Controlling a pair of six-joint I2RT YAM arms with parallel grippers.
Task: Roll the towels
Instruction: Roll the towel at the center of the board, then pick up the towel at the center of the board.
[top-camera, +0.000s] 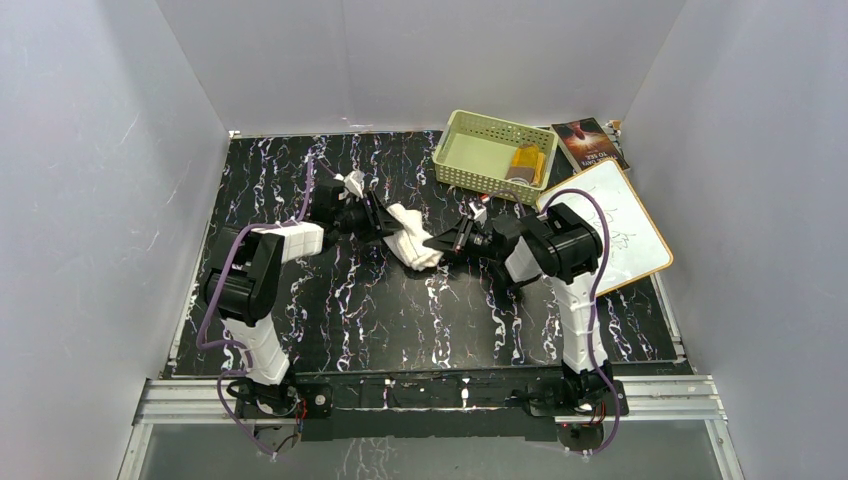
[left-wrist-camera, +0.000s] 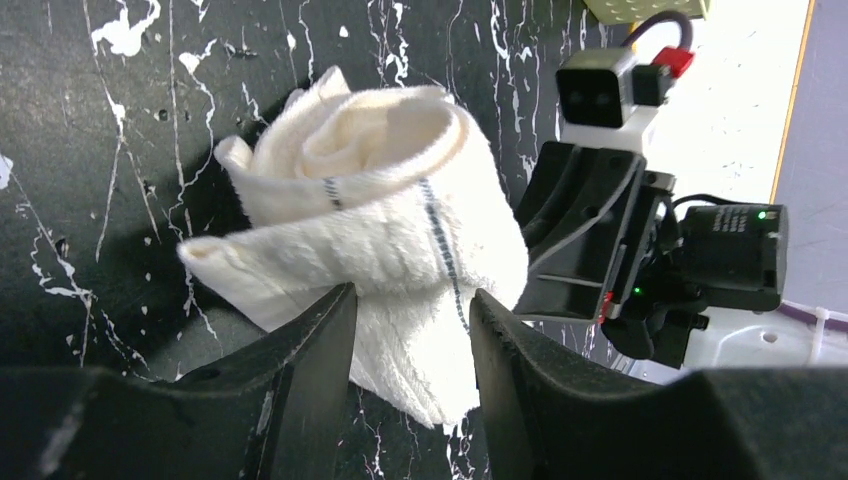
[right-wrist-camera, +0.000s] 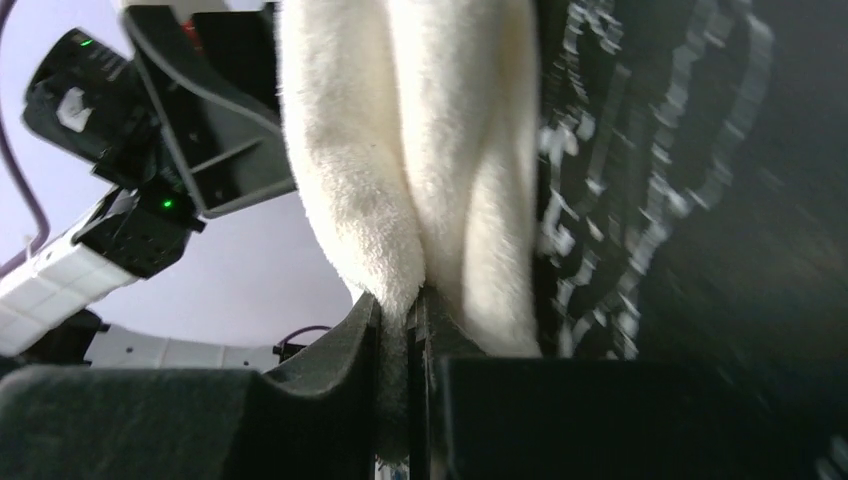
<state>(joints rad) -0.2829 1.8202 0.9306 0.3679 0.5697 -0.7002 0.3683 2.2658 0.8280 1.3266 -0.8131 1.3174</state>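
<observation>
Two pincers at one cloth. The cream-white towel (top-camera: 413, 245) is loosely rolled and lies over the middle of the black marbled counter (top-camera: 380, 320), between the two arms. Cannot tell whether it rests on the surface or hangs just above it.

Left pincer (left-wrist-camera: 412, 300): jaws partway apart, one on each side of the roll's lower fold. The cloth shows loosely in the gap and the jaws do not grip it. The spiral end of the roll faces this wrist camera, and a thin dark stripe runs across the outer layer.

Right pincer (right-wrist-camera: 400, 305): jaws pressed nearly together, nipping a thin fold of the same towel. The rest of the cloth bulges out beyond the fingertips. This pincer comes in from the side opposite the left one, so the two face each other across the roll.

Mustard-yellow towel (top-camera: 527, 163): lies in the right end of the pale green basket (top-camera: 450, 150) at the far right of the counter, well apart from both pincers.

A white board (top-camera: 620, 235) with an orange rim lies tilted just beside the basket. A dark book (top-camera: 588, 142) sits behind the board, in the corner.
</observation>
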